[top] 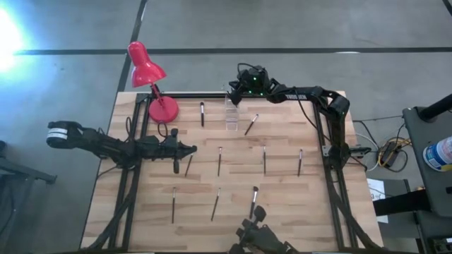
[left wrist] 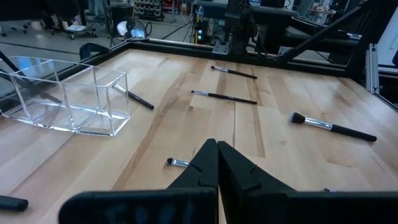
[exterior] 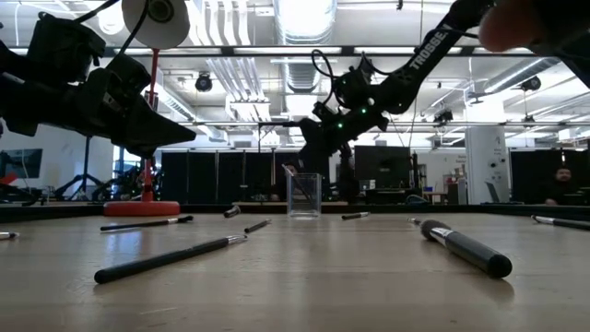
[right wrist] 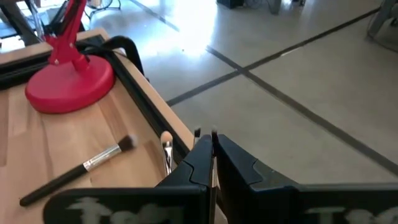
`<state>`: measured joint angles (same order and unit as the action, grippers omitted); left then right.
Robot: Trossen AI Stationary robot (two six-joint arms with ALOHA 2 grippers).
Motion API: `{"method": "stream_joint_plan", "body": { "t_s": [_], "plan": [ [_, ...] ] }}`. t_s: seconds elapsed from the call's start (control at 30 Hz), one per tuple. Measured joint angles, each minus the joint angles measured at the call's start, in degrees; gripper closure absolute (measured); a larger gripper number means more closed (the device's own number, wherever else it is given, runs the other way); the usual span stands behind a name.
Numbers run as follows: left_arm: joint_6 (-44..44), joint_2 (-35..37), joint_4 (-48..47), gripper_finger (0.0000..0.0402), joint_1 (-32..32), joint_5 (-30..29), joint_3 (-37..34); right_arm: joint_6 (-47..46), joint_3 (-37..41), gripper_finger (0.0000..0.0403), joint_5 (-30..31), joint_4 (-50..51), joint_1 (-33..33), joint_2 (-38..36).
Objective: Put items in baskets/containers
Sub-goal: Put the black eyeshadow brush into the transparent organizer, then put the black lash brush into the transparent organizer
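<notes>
Several thin dark brushes lie flat and scattered on the wooden table (top: 282, 190); one of them (top: 219, 161) lies just ahead of my left gripper (top: 191, 149). That gripper is shut and hovers above the table's left half, touching nothing. The clear plastic holder (top: 231, 113) stands near the far edge, and a brush (exterior: 293, 180) leans inside it. My right gripper (top: 234, 97) hangs right above the holder (exterior: 304, 195), shut on a thin brush. My right gripper pinches a thin brush between its two fingers, coming from the side and tilted slightly down over the holder. Only the brush's slim end (right wrist: 213, 133) shows, just past the fingertips. The fingers hide the rest, so which part they have cannot be told.
A red desk lamp (top: 146, 65) stands with its round base (top: 163, 109) at the far left, beside the holder. A dark-tipped brush (right wrist: 93, 163) lies near that base. A thicker brush (top: 253, 200) lies toward the near edge. Black frame rails run along the table's sides.
</notes>
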<state>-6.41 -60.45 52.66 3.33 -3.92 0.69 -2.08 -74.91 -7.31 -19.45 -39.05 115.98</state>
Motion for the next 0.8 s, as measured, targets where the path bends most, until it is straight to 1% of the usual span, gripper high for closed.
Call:
{"method": "stream_joint_plan", "body": {
  "t_s": [0.1,0.17,0.43,0.53,0.6,0.67,0.8],
  "plan": [
    [-0.01,0.00,0.00,0.0402,0.00,0.00,0.00,-0.36,-1.04,0.0389,-0.02,1.12,0.01,0.00],
    [-0.01,0.00,-0.02,0.0402,0.04,0.00,0.00,-0.52,-2.05,0.0381,-0.02,3.16,0.01,-0.04],
    [-0.15,0.00,-0.02,0.0402,0.02,0.00,0.00,-0.80,-4.99,0.0298,-0.07,11.77,0.16,-0.04],
    [-0.67,0.00,-0.02,0.0402,0.02,0.00,0.00,-0.61,-6.67,0.0285,-0.09,17.05,0.18,-0.07],
    [-1.03,0.00,-0.04,0.0402,0.02,0.00,0.00,-0.09,-7.58,0.0289,-0.11,20.93,0.31,-0.59],
    [-1.04,0.00,-0.07,0.0402,0.02,0.00,0.00,2.09,-7.67,0.0302,-0.07,23.98,0.80,-1.79],
    [-1.00,0.00,-0.15,0.0402,0.02,-0.01,0.00,5.01,-4.12,0.0345,-0.08,24.64,2.97,-6.12]
  ]
}}
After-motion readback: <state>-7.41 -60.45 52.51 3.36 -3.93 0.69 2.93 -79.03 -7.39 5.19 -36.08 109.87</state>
